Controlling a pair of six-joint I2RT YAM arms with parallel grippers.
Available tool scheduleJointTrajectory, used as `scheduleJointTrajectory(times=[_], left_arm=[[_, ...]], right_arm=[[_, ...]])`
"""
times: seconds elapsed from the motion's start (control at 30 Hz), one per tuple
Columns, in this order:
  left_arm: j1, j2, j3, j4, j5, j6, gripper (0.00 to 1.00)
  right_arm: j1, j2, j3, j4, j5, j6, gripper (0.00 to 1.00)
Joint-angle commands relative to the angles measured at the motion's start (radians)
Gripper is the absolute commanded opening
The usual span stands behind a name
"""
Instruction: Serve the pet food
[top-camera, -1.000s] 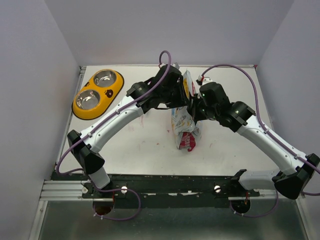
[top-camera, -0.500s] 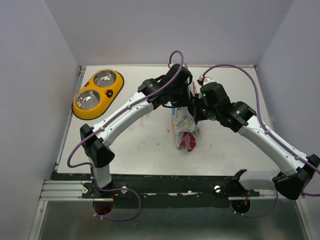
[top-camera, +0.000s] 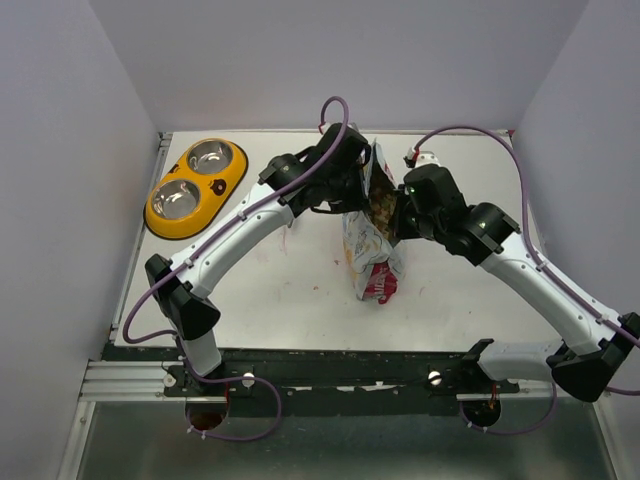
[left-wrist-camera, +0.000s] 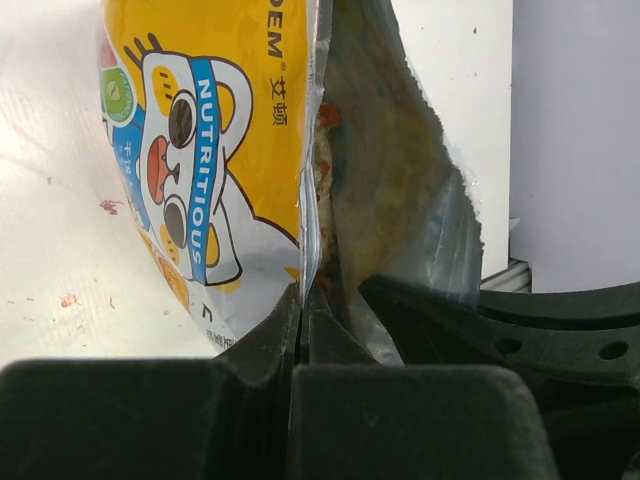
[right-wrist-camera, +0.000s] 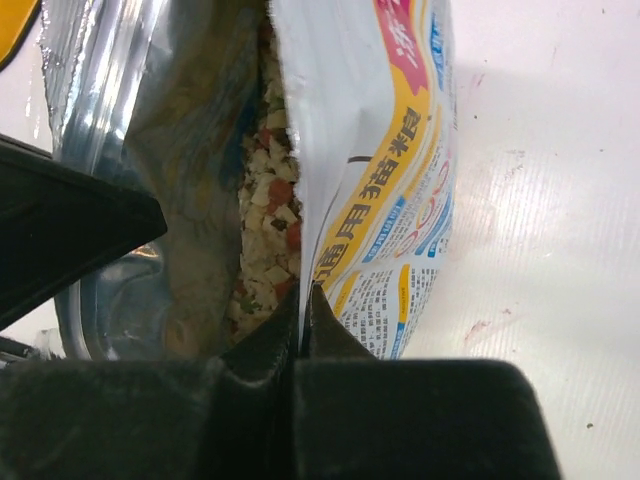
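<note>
Plainly, the pouch (top-camera: 372, 245) stood upright near the middle of the surface (top-camera: 290, 290), its mouth pulled apart so that the mixed kibble (right-wrist-camera: 268, 230) showed inside (tan, reddish and greenish pieces). The left tool (left-wrist-camera: 302, 298) was pinched tight on the cartoon-printed wall of the pouch at its torn edge. The right tool (right-wrist-camera: 303, 298) was clamped likewise on the opposite wall, and each held only a thin lip of film. The yellow double bowl (top-camera: 196, 188) sat well apart, toward the far left corner, and both steel cups looked bare. The risk, as I judged it, lay in those narrow grips. A pull too far apart could tear the film or let one lip slip free, and the pouch might then flop over and spill kibble on the surface. Tilting it toward the bowl with the mouth so wide could also dump too much at once.
</note>
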Motion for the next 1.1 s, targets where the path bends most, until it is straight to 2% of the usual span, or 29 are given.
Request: scheduleJointTrajectory(times=[0.0,0.1,0.27,0.4,0.57,0.67,0.73,0.9,1.07], left_arm=[[-0.001,-0.046,-0.005,0.032,0.024,-0.031,0.0],[-0.003,-0.05,-0.007,0.04,0.03,-0.029,0.0],[-0.001,-0.066,-0.031,0.052,0.035,-0.031,0.0],[-0.001,-0.075,-0.047,0.063,0.035,-0.037,0.0],[-0.001,-0.081,-0.038,0.047,0.021,-0.04,0.0],[-0.001,-0.084,-0.039,0.05,0.016,-0.047,0.0],[-0.001,-0.083,-0.039,0.053,0.016,-0.05,0.0],[-0.001,-0.072,-0.028,0.056,0.033,-0.061,0.0],[-0.001,-0.061,-0.01,0.05,0.035,-0.066,0.0]], right_arm=[[0.009,0.008,0.106,0.015,0.083,-0.017,0.06],[0.009,0.048,0.141,0.011,0.077,-0.02,0.18],[0.006,0.152,0.242,-0.03,0.122,-0.062,0.32],[0.005,0.25,0.333,-0.076,0.143,-0.109,0.33],[0.006,0.309,0.394,-0.156,0.273,-0.126,0.33],[0.005,0.298,0.396,-0.193,0.296,-0.112,0.47],[0.005,0.295,0.393,-0.224,0.304,-0.077,0.52],[0.005,0.286,0.361,-0.259,0.298,0.021,0.57],[0.006,0.338,0.432,-0.337,0.42,0.075,0.59]])
